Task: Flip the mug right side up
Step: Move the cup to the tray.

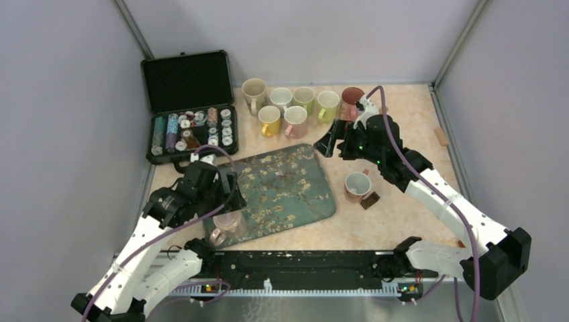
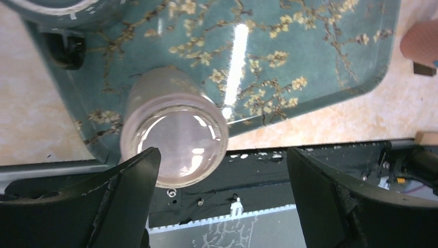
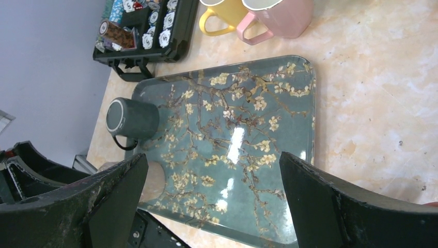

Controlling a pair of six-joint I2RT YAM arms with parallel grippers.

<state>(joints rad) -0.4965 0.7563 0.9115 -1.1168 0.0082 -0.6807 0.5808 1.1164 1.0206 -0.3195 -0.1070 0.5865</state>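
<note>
A pale pink mug (image 1: 225, 228) stands upside down on the near left corner of the blue floral tray (image 1: 288, 191). In the left wrist view its base (image 2: 175, 142) faces the camera. My left gripper (image 1: 227, 201) (image 2: 222, 155) is open just above it, the left finger close to the mug's side, the jaws not around it. A dark teal mug (image 3: 131, 120) also stands upside down on the tray's left side, under my left wrist. My right gripper (image 1: 333, 144) (image 3: 213, 157) is open and empty over the tray's far right corner.
An upright pink mug (image 1: 355, 184) stands on the table right of the tray, a small brown block (image 1: 370, 200) beside it. Several upright mugs (image 1: 288, 107) line the back. An open black case of poker chips (image 1: 188, 107) lies at the back left.
</note>
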